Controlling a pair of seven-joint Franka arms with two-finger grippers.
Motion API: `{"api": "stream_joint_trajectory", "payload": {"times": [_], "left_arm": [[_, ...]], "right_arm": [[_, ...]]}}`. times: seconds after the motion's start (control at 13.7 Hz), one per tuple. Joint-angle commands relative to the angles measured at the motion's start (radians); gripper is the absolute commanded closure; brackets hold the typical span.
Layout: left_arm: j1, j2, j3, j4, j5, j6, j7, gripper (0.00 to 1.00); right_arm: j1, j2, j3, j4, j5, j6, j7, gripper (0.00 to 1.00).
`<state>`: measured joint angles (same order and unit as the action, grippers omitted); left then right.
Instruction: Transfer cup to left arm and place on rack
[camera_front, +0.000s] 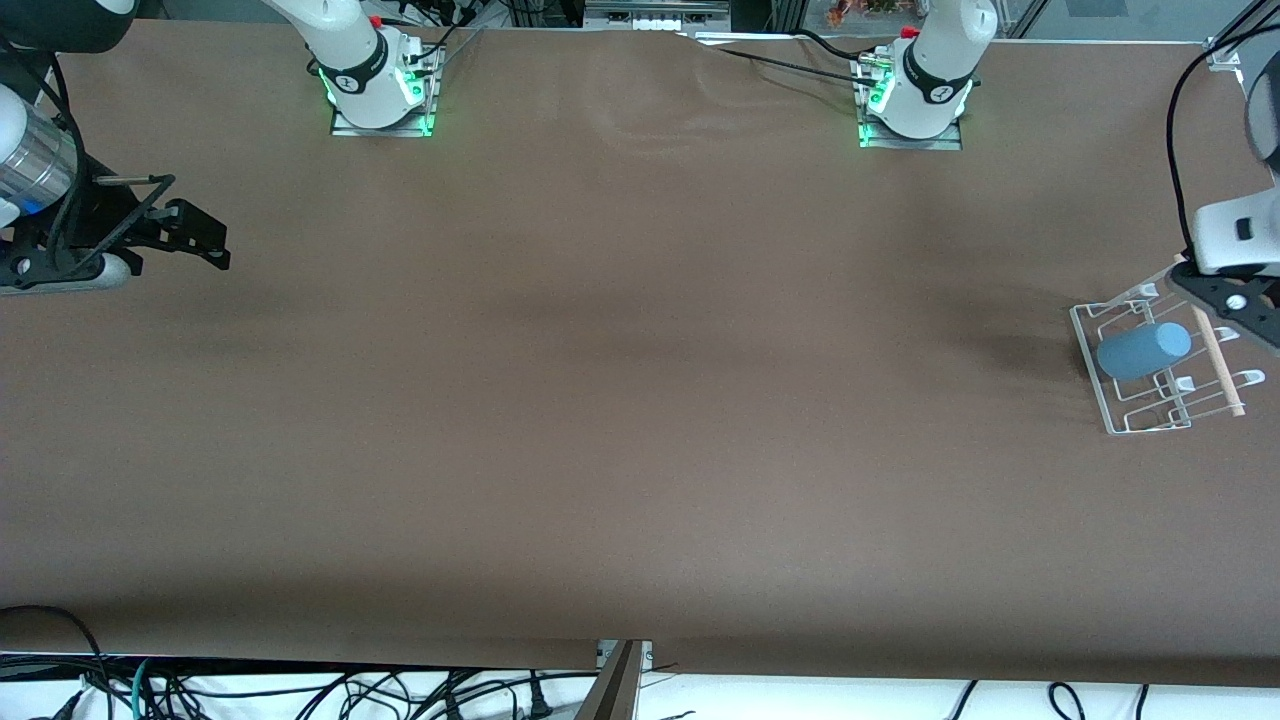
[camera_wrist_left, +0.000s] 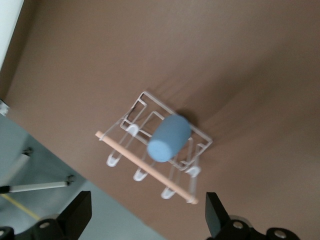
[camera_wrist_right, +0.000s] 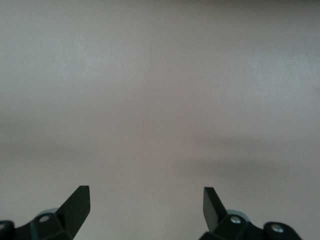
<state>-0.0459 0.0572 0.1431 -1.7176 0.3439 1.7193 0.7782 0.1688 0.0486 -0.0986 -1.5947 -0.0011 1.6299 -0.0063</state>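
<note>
The light-blue cup (camera_front: 1143, 350) lies on its side on the white wire rack (camera_front: 1120, 415), at the left arm's end of the table. The rack's wooden rod (camera_front: 1220, 365) runs along the side toward the table's end. My left gripper (camera_front: 1240, 305) hovers over the rack's rod side, open and empty. In the left wrist view the cup (camera_wrist_left: 169, 138) rests across the rack (camera_wrist_left: 150, 100), apart from my left gripper (camera_wrist_left: 147, 215). My right gripper (camera_front: 195, 222) is open and empty over the right arm's end of the table; its wrist view (camera_wrist_right: 146, 207) shows only bare cloth.
A brown cloth (camera_front: 620, 400) covers the table. The two arm bases (camera_front: 380, 90) (camera_front: 915, 100) stand along its edge farthest from the front camera. Loose cables (camera_front: 300, 690) lie below the nearest edge. The table's end edge (camera_wrist_left: 60, 155) runs close beside the rack.
</note>
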Motion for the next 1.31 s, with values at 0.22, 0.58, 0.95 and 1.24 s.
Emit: {"api": "stream_joint_trajectory", "payload": {"times": [0.22, 0.58, 0.95, 1.24], "left_arm": [[-0.023, 0.029, 0.001, 0.176, -0.394, -0.213, -0.602, 0.00], [-0.026, 0.030, -0.075, 0.228, -0.422, -0.265, -0.790, 0.00], [-0.020, 0.036, -0.117, 0.234, -0.407, -0.277, -0.838, 0.00], [-0.015, 0.093, -0.112, 0.329, -0.401, -0.306, -0.838, 0.00]], "right_arm": [[-0.014, 0.014, 0.004, 0.025, -0.010, 0.002, -0.003, 0.00], [-0.011, 0.014, 0.004, 0.022, -0.011, 0.001, -0.004, 0.00], [-0.011, 0.016, 0.005, 0.022, -0.013, 0.001, -0.006, 0.00], [-0.011, 0.016, 0.005, 0.025, -0.011, 0.002, -0.006, 0.00]]}}
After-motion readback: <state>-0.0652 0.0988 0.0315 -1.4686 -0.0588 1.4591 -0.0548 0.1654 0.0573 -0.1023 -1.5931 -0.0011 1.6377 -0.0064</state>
